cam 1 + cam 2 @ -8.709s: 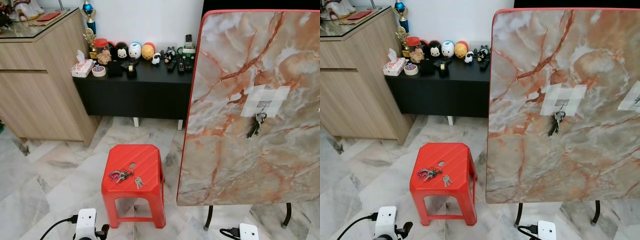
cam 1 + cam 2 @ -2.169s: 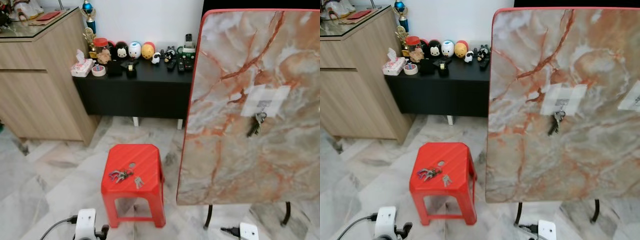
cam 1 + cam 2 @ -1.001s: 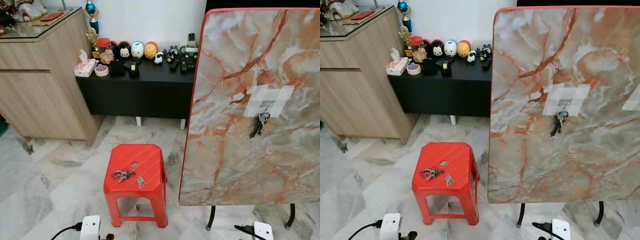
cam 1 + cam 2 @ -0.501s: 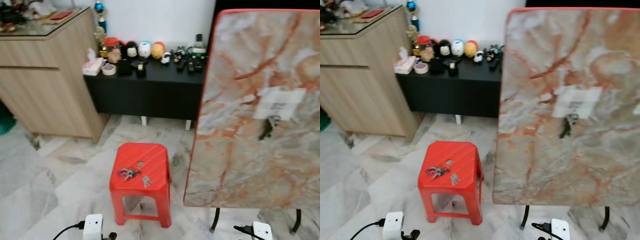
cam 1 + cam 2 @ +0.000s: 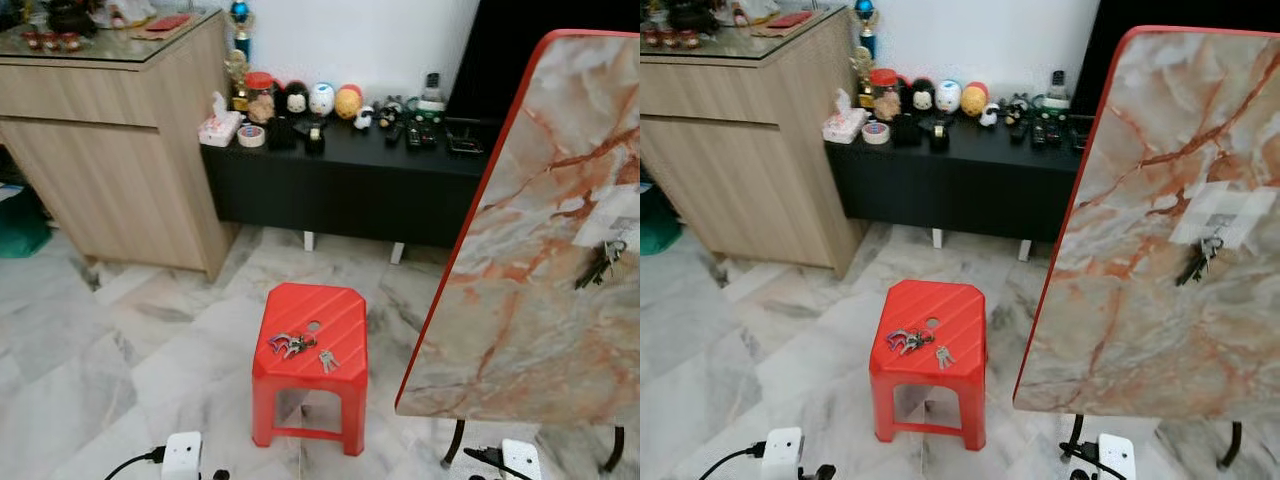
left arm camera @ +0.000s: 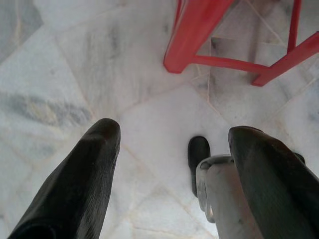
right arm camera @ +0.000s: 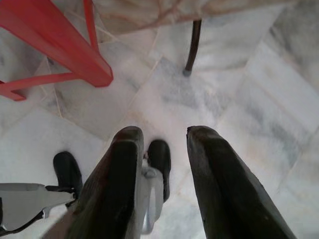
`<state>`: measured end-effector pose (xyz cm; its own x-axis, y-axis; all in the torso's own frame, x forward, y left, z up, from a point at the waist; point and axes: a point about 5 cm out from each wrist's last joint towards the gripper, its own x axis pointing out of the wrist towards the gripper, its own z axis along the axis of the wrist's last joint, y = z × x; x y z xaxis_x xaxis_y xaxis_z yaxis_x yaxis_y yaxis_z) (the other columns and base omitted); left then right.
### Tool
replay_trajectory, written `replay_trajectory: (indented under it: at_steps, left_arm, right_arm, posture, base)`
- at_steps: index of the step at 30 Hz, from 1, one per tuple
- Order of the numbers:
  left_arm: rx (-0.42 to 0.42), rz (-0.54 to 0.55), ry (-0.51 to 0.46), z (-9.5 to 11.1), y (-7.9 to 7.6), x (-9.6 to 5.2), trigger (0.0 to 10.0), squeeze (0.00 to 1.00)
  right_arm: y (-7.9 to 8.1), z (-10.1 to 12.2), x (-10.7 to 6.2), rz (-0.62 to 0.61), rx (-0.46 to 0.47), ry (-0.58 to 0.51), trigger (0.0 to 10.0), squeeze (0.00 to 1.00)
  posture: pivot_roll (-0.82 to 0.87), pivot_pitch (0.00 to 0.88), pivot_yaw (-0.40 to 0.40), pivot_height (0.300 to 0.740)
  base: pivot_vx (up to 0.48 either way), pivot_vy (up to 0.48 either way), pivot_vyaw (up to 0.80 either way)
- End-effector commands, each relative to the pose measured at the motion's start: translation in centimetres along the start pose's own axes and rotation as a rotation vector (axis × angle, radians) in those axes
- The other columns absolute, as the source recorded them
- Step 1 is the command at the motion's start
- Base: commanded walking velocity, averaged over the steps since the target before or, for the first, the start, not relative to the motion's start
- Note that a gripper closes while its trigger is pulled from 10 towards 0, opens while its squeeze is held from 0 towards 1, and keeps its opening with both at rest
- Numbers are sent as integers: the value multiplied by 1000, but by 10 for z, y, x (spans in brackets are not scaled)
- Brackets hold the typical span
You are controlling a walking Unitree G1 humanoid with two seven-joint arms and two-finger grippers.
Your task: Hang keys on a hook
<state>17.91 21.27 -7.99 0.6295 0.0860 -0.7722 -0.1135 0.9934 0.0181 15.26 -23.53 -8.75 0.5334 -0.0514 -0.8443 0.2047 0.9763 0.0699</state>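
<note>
Keys [image 5: 300, 347] lie in a loose bunch on top of red stool [image 5: 310, 321], near its centre hole. Second key bunch [image 5: 1196, 260] hangs from hook [image 5: 1214, 229] on the tilted marble board [image 5: 1140, 300]. Left tool [image 6: 169, 149] hangs over the marble floor [image 6: 75, 74], fingers spread wide, empty. Right tool [image 7: 164, 144] likewise low beside a stool leg, fingers apart, gripping nothing.

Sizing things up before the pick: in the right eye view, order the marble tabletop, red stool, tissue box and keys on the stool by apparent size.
1. Marble tabletop
2. Red stool
3. Tissue box
4. Keys on the stool, though the farther tissue box makes these last two unsure.
</note>
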Motion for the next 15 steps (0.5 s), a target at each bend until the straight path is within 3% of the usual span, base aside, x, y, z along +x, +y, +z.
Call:
replay_trajectory:
  at_steps: [1, 15]
  left_arm:
    - [-2, 2, 20, -4, 0, -1, 10000, 0]
    - [-8, 6, 19, -4, 1, -1, 10000, 0]
  right_arm:
    - [-2, -3, -1, -6, -4, 11, 10000, 0]
    - [-1, -2, 0, -1, -9, 10, 10000, 0]
  posture:
    - [4, 0, -12, 740]
    - [9, 0, -14, 740]
  base:
    - [0, 270, 0]
    - [0, 269, 0]
